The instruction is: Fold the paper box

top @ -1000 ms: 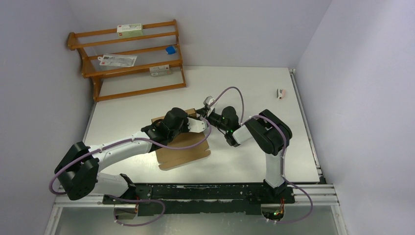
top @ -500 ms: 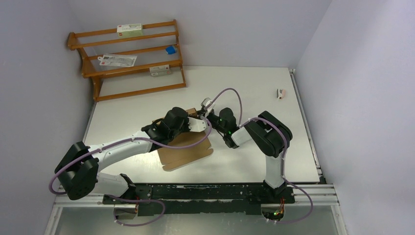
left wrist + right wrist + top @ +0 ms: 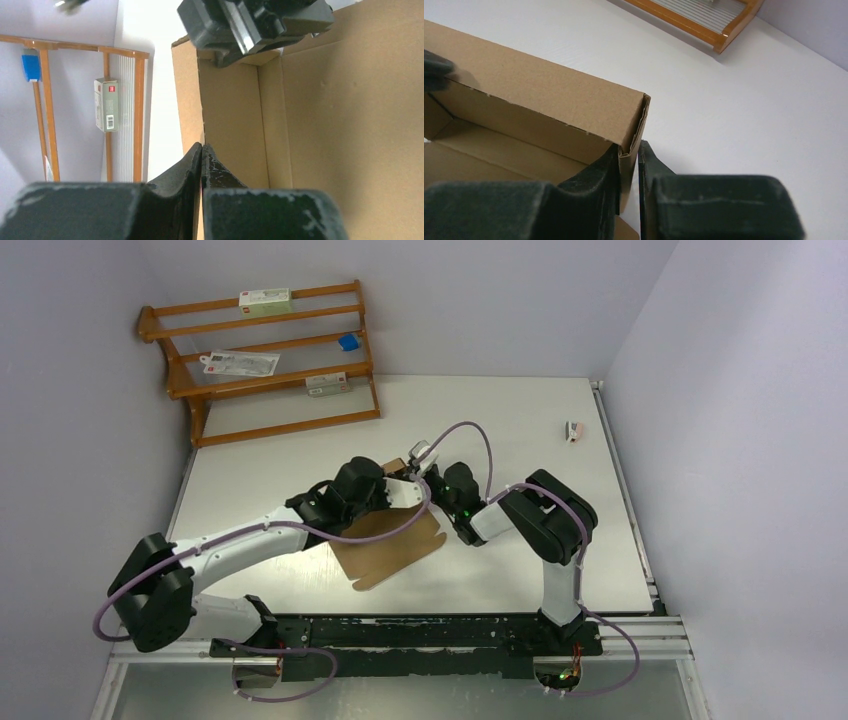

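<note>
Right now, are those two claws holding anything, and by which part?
Both hold the brown corrugated cardboard box: the left gripper pinches a raised side wall's edge, the right gripper a wall at its corner.

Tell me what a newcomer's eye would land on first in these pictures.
The brown paper box in the middle of the table, half folded with its walls raised, draws the eye first, with both arms bent over it. The left gripper pinches one upright wall, and the right gripper clamps a corner wall. Next comes the wooden rack at the far left, holding small cartons.
</note>
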Tool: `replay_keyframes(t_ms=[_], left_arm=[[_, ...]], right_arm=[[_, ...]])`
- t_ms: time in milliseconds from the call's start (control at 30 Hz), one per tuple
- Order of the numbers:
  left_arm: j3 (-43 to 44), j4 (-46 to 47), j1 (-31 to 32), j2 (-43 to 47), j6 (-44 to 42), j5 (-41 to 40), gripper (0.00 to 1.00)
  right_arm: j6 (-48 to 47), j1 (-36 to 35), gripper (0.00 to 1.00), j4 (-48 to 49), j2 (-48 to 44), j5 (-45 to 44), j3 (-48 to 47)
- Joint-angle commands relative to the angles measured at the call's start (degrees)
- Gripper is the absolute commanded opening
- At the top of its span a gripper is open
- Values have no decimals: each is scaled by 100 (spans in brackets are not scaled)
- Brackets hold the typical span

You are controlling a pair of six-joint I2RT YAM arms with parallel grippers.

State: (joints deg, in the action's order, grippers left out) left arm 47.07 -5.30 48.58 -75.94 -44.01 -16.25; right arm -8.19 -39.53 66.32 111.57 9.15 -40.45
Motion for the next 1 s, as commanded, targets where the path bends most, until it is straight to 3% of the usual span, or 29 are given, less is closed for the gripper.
replay_keyframes(t_ms=[0,167,267,433,733,967], left_arm=[[189,-47,0,593,459,183,9],[246,299,-228,934,1020,514,23],[374,484,-532,923,1626,761,47],[810,545,-892,239,2574,1103,66],[1636,-242,-1421,-1137,3849,1686,69],[2030,-574,-1837,-1884,4636,3178,68]], right_arm=[[-323,43,14,-303,-53,-164,-28],[-384,43,15,-310,-57,73,-25],[-398,44,16,-403,-96,238,-40],[-356,36,17,-847,-118,471,-223],[-318,16,20,-969,-153,197,-225],[-413,-75,20,-1043,-120,-257,-288]])
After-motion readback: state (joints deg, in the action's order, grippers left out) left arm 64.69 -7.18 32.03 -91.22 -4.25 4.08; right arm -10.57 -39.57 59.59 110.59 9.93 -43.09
